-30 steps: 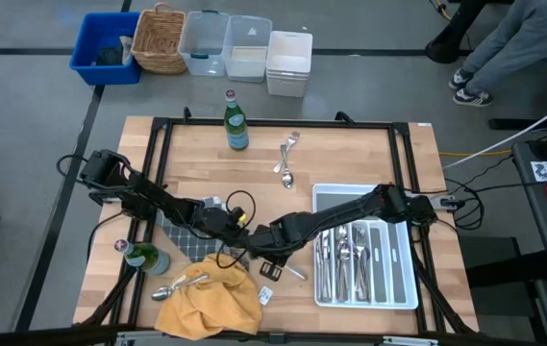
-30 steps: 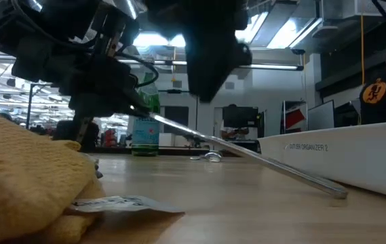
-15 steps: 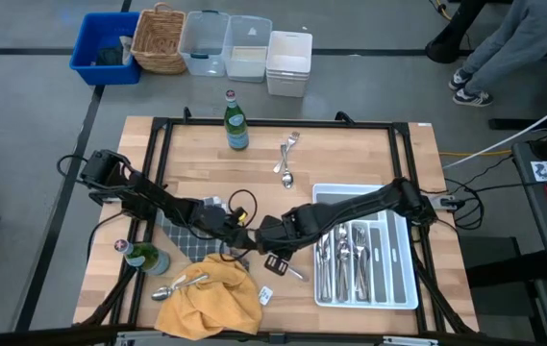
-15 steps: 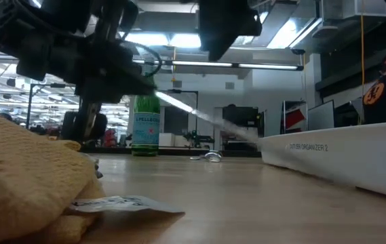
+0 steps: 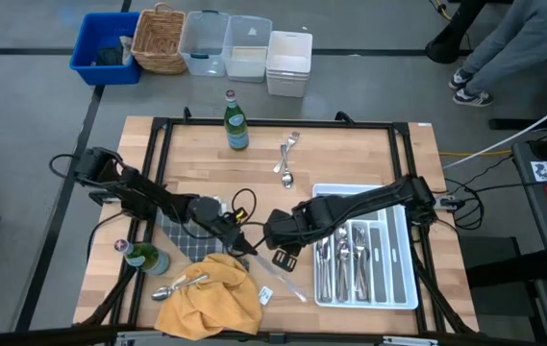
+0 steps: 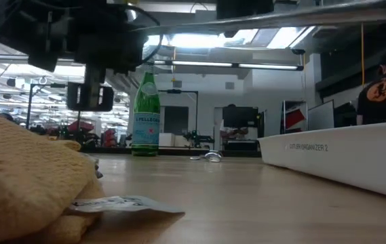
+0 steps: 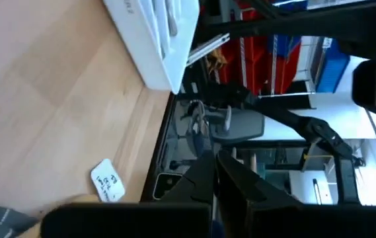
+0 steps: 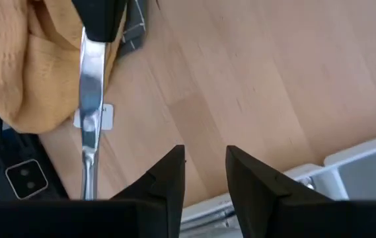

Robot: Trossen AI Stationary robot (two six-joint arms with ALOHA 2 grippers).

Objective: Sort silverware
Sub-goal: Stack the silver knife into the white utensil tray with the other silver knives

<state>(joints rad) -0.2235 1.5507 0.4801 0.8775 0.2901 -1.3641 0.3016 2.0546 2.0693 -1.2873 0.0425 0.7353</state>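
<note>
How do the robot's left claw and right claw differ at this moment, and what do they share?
Grip: the left claw is shut on a piece of silverware; the right claw is open and holds nothing.
Place: the left claw is by the yellow cloth; the right claw is nearer the white tray.
Shared: both are raised off the table, close together near its middle.

You are in a big lab or workshop, not a home. Long strip lights hang from a high ceiling. Your wooden counter sits in a black metal frame on a gray floor. Cables trail nearby, with storage bins and red racks beyond.
</note>
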